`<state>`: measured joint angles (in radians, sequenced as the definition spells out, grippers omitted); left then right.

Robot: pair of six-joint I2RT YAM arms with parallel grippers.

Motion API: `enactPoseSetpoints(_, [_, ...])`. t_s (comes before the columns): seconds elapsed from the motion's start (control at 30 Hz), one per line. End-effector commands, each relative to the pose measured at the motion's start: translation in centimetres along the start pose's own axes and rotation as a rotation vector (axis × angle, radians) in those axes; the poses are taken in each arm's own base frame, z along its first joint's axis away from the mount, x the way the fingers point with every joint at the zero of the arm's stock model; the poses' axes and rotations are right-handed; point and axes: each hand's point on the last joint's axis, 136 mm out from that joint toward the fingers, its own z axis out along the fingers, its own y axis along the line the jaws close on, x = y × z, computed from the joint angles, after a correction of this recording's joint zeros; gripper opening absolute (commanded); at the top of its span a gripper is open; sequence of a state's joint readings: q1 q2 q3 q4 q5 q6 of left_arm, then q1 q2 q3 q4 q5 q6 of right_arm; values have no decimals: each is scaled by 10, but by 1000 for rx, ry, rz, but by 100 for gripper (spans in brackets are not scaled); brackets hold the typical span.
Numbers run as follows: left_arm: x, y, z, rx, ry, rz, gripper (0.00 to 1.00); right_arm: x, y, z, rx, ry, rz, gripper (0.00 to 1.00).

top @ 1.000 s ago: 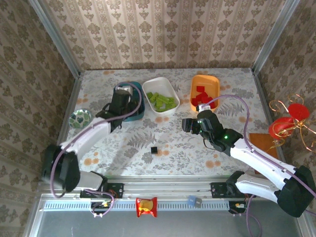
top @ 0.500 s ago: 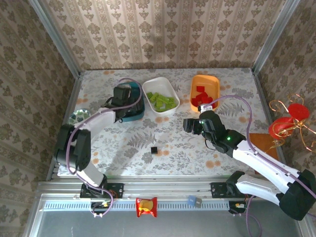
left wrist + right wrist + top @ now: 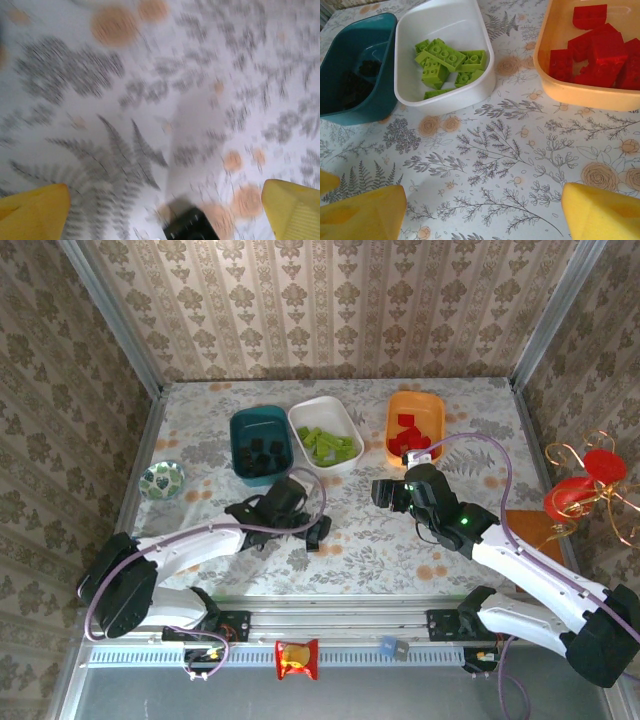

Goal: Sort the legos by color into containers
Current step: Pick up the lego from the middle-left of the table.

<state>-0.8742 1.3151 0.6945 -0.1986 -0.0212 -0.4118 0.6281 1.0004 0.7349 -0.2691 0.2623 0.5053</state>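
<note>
Overall, pale floral tablecloth between damask-papered walls.

The teal tub, white tub and orange tub look like smooth plastic with a soft sheen. The green bricks and red bricks are glossier hard plastic. The table wears a matt printed floral covering.

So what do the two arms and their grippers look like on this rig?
Both match: white shells on the long links, black joints and black gripper bodies. The left arm and right arm each carry a lilac cable looping alongside. A small green light glows on the right forearm. In the wrist views, the left gripper and right gripper have chunky yellow finger pads.
</note>
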Motion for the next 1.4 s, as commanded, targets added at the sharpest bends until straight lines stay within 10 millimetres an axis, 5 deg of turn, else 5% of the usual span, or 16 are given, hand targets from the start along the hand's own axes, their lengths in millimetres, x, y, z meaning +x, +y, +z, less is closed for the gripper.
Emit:
enactPoseSetpoints(0.0, [22,-21,0,71,70,13,98,1,-6,0,25,-9,19,82])
enactPoseSetpoints(0.13, [44,-24,11,71,133,27,93,5,-7,3,27,4,25,82])
enactPoseSetpoints(0.33, [51,-17,23,30,172,28,71,6,-8,2,28,3,28,82])
enactPoseSetpoints(0.57, [69,-12,40,2,256,43,56,7,-10,1,34,4,30,82])
enactPoseSetpoints(0.97, [64,-11,32,-5,227,48,39,5,-9,2,37,6,26,82])
enactPoseSetpoints(1.1, [37,-6,16,-6,143,17,39,4,-8,2,35,5,25,82])
enactPoseSetpoints(1.37, [-60,30,-35,-51,-112,-59,40,1,-6,2,34,2,26,82])
